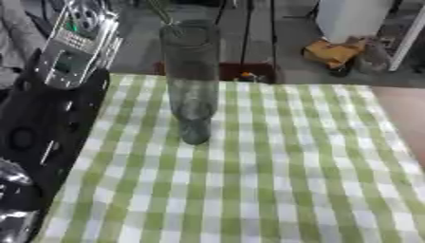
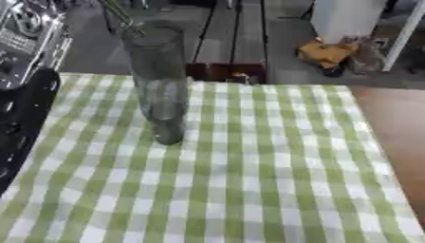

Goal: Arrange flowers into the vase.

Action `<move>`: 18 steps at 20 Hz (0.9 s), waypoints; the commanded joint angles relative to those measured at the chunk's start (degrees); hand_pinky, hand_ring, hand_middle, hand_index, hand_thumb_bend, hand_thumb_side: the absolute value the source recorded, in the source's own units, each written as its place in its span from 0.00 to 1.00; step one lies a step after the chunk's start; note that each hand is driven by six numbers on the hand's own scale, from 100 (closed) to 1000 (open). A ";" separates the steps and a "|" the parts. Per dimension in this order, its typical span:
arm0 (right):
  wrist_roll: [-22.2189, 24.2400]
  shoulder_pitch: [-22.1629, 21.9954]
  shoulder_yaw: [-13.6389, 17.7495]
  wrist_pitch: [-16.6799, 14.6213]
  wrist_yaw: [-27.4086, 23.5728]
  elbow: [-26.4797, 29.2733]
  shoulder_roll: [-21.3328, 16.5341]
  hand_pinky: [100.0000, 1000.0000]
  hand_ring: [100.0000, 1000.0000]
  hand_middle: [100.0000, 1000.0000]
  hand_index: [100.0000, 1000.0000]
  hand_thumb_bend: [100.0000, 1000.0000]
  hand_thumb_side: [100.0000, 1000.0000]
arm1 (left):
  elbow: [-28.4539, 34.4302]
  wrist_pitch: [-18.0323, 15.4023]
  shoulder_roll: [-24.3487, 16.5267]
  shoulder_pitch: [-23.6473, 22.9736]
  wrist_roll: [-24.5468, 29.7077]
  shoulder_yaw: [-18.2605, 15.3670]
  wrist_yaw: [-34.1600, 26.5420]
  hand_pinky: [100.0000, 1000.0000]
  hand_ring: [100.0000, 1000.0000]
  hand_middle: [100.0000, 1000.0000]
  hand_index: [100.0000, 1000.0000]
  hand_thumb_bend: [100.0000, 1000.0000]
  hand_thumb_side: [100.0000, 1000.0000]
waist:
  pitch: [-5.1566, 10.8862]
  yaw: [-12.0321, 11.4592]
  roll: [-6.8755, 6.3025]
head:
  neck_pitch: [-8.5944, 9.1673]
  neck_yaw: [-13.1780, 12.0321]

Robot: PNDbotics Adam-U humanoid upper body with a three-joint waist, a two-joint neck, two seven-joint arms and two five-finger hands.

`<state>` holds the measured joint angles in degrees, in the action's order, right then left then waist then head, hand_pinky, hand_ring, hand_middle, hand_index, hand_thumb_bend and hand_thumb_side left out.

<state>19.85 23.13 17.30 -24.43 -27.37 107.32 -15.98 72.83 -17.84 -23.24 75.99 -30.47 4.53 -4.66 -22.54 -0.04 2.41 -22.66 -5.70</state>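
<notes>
A tall clear glass vase (image 1: 191, 80) stands upright on the green-and-white checked cloth (image 1: 274, 180), left of the middle. A thin stem (image 2: 123, 18) slants out of the vase's mouth up to the top edge; its flower head is out of frame. My left arm (image 1: 50, 118) rises along the left edge, black below, with a silver wrist section (image 1: 73, 45) at the top left, just left of the vase's mouth. The hand itself lies beyond the top edge. My right hand shows in neither view.
The cloth ends at the right on bare brown table (image 2: 398, 137). Beyond the far edge are the floor, a dark bench (image 1: 245, 38), a white box (image 1: 348, 16) and an orange object (image 1: 332, 52).
</notes>
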 commanded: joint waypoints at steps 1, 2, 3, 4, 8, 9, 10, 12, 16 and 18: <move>0.00 0.37 0.30 0.17 -0.42 0.83 -1.45 0.62 0.62 0.52 0.78 0.00 1.00 | 0.60 -1.51 -1.18 1.10 -1.17 -0.57 -0.49 0.00 0.00 0.00 0.05 0.00 0.72 | 1.57 0.17 -0.09 | 0.67 -0.04; 0.03 0.50 0.28 0.15 -0.47 0.85 -1.47 0.62 0.62 0.52 0.78 0.00 1.00 | 0.85 -2.47 -1.07 1.13 -1.67 -0.75 -0.87 0.00 0.00 0.00 0.05 0.00 0.72 | 1.40 0.29 -0.05 | 1.08 -0.15; 0.07 0.63 0.28 0.11 -0.51 0.83 -1.47 0.62 0.62 0.52 0.78 0.00 1.00 | 1.18 -3.38 -1.03 1.14 -2.14 -0.93 -1.04 0.00 0.00 0.00 0.05 0.00 0.71 | 1.22 0.43 0.00 | 1.49 -0.35; 0.10 0.72 0.30 0.05 -0.55 0.80 -1.49 0.62 0.62 0.52 0.78 0.00 1.00 | 1.44 -4.06 -1.07 1.15 -2.42 -0.98 -0.98 0.00 0.00 0.00 0.05 0.00 0.71 | 1.06 0.53 0.05 | 1.93 -0.53; 0.29 0.86 0.38 -0.16 -0.56 0.53 -1.71 0.62 0.63 0.52 0.78 0.00 1.00 | 1.60 -4.78 -1.16 1.12 -2.14 -0.60 0.40 0.00 0.00 0.00 0.05 0.00 0.71 | 0.43 0.65 0.07 | 3.08 -0.74; 0.39 0.90 0.38 -0.19 -0.58 0.47 -1.75 0.62 0.63 0.52 0.78 0.00 1.00 | 1.51 -4.80 -1.13 1.15 -2.08 -0.58 0.66 0.00 0.00 0.00 0.05 0.00 0.71 | 0.32 0.67 0.05 | 3.37 -0.86; 0.45 0.91 0.41 -0.23 -0.61 0.41 -1.79 0.62 0.63 0.52 0.78 0.00 1.00 | 1.46 -4.83 -1.14 1.19 -2.02 -0.54 0.91 0.00 0.00 0.00 0.05 0.00 0.71 | 0.22 0.70 0.04 | 3.61 -0.92; 0.56 0.92 0.52 -0.32 -0.65 0.26 -1.91 0.62 0.63 0.52 0.78 0.00 1.00 | 1.26 -4.72 -1.14 1.32 -1.80 -0.50 1.30 0.00 0.00 0.00 0.05 0.00 0.71 | 0.02 0.75 0.01 | 3.93 -0.91; 0.87 1.13 0.56 -0.37 -0.90 0.09 -2.13 0.62 0.63 0.52 0.78 0.00 1.00 | 0.11 -4.62 -1.32 1.65 -1.44 -0.43 2.88 0.00 0.00 0.00 0.05 0.00 0.71 | -0.52 0.93 -0.14 | 4.52 -1.03; 0.99 1.36 0.59 -0.33 -1.14 0.04 -2.26 0.62 0.63 0.52 0.78 0.00 1.00 | -0.73 -4.87 -1.43 1.98 -1.91 -0.68 3.91 0.00 0.00 0.00 0.05 0.00 0.71 | -0.91 1.23 -0.23 | 5.02 -1.41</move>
<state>20.60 23.78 17.33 -24.65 -27.93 106.96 -16.44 71.96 -22.54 -23.24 76.25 -32.27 4.32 -1.59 -24.74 1.13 2.23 -18.56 -6.80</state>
